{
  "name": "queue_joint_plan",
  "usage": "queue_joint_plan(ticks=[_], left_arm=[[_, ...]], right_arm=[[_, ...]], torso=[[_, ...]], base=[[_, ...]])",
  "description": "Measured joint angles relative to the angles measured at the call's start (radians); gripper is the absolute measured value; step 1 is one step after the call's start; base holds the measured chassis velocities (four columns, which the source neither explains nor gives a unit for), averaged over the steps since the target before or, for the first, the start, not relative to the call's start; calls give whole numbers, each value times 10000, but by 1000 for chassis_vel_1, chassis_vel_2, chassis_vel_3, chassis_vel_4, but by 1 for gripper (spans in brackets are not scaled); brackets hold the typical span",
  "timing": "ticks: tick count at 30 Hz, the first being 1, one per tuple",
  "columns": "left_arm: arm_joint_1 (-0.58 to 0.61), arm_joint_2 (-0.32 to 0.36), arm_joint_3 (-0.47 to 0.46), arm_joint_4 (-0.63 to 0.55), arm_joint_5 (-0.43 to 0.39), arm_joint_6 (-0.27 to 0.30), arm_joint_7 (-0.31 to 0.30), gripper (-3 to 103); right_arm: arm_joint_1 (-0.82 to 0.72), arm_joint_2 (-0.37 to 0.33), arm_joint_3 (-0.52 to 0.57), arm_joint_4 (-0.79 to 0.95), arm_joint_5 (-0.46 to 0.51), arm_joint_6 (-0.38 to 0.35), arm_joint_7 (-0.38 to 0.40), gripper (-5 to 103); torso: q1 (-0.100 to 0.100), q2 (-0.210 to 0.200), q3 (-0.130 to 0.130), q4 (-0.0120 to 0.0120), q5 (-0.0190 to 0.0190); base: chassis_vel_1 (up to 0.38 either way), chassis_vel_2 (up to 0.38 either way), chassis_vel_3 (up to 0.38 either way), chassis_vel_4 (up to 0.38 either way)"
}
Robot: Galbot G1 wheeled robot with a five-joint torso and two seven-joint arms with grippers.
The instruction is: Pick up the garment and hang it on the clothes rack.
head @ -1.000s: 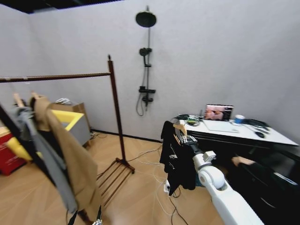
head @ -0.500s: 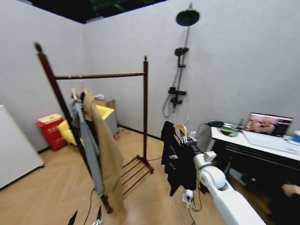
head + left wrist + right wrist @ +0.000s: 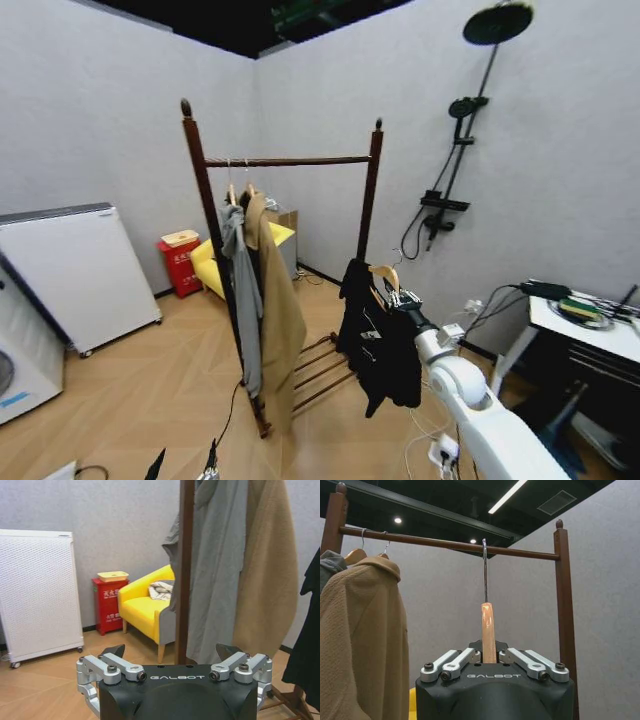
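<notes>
The garment [image 3: 378, 340], a black T-shirt on a light wooden hanger [image 3: 384, 275], hangs in the air from my right gripper [image 3: 403, 298], to the right of the clothes rack [image 3: 290, 160]. In the right wrist view the right gripper [image 3: 488, 655] is shut on the hanger's neck [image 3: 488, 627], and the metal hook [image 3: 484, 570] stands up in front of the rack's top bar [image 3: 450, 542]. A grey jacket [image 3: 240, 290] and a tan coat [image 3: 282, 310] hang at the bar's left end. My left gripper [image 3: 172, 652] is open and low, facing the rack's near post [image 3: 186, 570].
A white appliance [image 3: 75, 270] stands along the left wall, with a red box [image 3: 180, 262] and a yellow armchair [image 3: 210, 265] behind the rack. A shower fitting [image 3: 450, 170] is on the back wall and a desk [image 3: 590, 330] stands at the right. Cables lie on the floor.
The head view has swung left, so the rack now stands in the middle and the desk sits at the right edge. The garment stays held in my right gripper.
</notes>
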State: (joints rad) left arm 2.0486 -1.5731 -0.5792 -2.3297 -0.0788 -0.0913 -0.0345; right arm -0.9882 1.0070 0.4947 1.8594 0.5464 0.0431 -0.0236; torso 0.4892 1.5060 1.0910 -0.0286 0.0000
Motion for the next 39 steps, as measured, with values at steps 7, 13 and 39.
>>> queue_joint_plan(ticks=[7, 13, 39], left_arm=[[0, 0, 0, 0, 0, 0, 0, 100], [0, 0, 1, 0, 0, 0, 0, 100], [1, 0, 1, 0, 0, 0, 3, 100]], right_arm=[[11, 10, 2, 74, -10, 12, -27, 10], [201, -12, -66, 113, 53, -6, -77, 10], [8012, 144, -3238, -1738, 1901, -3021, -489, 10]], torso=[[-1, 1, 0, -10, 0], [0, 0, 0, -7, 2], [-9, 4, -3, -6, -1]], base=[[-68, 77, 75, -73], [-172, 147, 175, -147], [-110, 113, 97, -102]])
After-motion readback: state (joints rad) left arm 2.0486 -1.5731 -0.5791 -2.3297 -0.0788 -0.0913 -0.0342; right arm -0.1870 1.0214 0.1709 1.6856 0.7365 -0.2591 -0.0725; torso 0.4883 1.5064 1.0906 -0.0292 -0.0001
